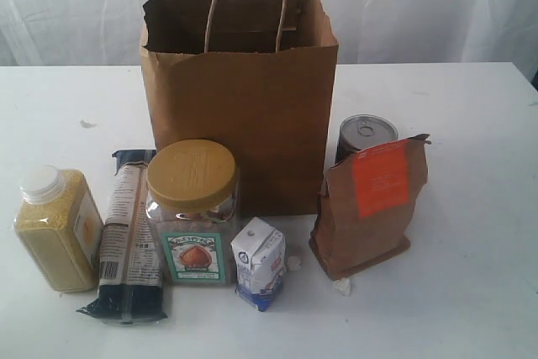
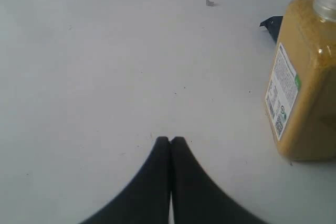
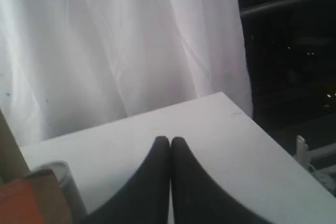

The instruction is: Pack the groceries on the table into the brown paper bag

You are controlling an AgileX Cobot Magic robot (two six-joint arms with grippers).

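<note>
Well, nothing has gone into the brown paper bag yet. It stands open-mouthed on the bench, well beyond both claws, with all six groceries in front of it or beside it.

The left claw has its jaws pressed together on nothing, over bare bench. The yellow-grain jar stands nearest it, off to one side and clear of the tips. The right claw is likewise closed and empty, with the orange-labelled pouch and the tin can close beside it, further back than its tips.

I'd say the first pick is the step in hand, and the jar looks the likely one. To do it well, the left claw should:
- spread its jaws before it closes in;
- take the jar across its flat sides, below the cap;
- lift it clear above the bag's rim and loop handles;
- lower it in rather than drop it.

Light paper like that could tip or slide if nudged.
</note>
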